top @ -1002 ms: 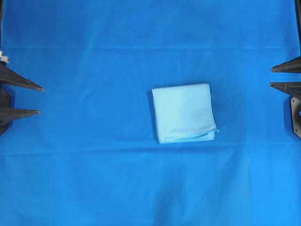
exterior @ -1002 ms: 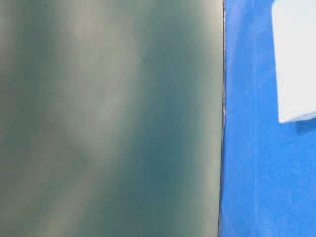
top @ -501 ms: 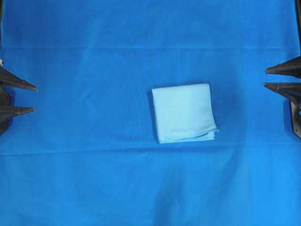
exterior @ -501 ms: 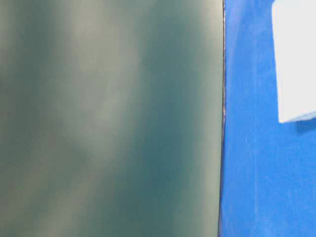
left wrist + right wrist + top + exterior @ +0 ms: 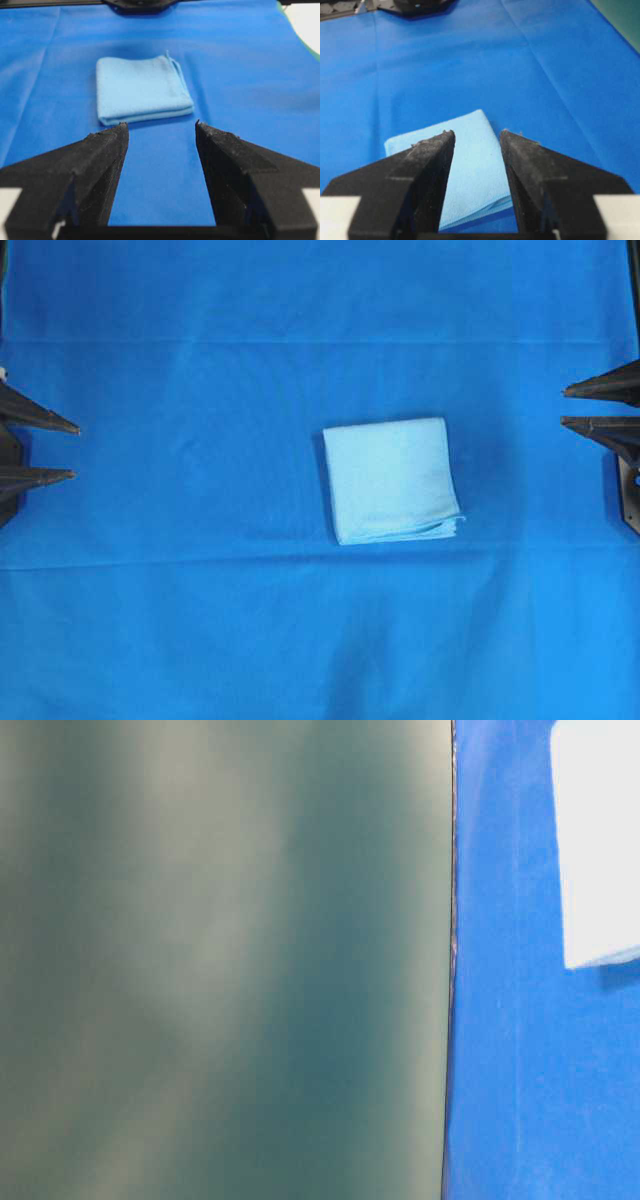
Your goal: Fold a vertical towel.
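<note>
Overhead exterior view: the left gripper (image 5: 72, 450) is seen at the left edge with its jaws spread and nothing between them. The right gripper (image 5: 566, 407) is seen at the right edge, likewise spread and empty. Between them, well apart from both, the towel (image 5: 391, 479) is laid folded into a small square on the table covering (image 5: 200, 620), slightly right of centre.
</note>
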`<state>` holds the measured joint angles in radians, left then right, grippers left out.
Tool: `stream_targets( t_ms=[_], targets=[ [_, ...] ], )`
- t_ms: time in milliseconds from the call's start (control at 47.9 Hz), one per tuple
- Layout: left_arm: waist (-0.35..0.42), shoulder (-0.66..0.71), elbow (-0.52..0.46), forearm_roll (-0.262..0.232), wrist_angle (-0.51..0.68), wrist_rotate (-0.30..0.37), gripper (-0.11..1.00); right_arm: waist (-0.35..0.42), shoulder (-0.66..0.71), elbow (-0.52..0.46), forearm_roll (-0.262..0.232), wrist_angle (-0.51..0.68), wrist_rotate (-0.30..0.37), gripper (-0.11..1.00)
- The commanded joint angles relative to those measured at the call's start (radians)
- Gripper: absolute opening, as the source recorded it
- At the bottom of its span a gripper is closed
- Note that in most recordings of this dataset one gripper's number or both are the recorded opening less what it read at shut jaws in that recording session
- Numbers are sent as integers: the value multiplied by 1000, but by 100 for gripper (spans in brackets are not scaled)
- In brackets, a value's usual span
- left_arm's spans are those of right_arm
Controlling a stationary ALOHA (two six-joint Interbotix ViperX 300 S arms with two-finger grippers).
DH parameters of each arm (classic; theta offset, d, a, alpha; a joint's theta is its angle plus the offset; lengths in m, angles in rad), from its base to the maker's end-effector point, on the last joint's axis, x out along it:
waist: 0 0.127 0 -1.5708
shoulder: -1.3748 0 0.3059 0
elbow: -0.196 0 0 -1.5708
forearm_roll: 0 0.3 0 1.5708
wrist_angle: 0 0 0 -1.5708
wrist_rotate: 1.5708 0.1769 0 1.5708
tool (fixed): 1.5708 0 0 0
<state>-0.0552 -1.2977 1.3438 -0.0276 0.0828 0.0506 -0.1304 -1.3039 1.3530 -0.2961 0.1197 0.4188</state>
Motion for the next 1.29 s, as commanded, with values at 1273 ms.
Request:
stream_targets(
  t_ms=[1273],
  targets=[
    [5, 9, -11, -2, 8, -5, 54, -2, 17, -11, 0, -6, 0, 49]
  ],
)
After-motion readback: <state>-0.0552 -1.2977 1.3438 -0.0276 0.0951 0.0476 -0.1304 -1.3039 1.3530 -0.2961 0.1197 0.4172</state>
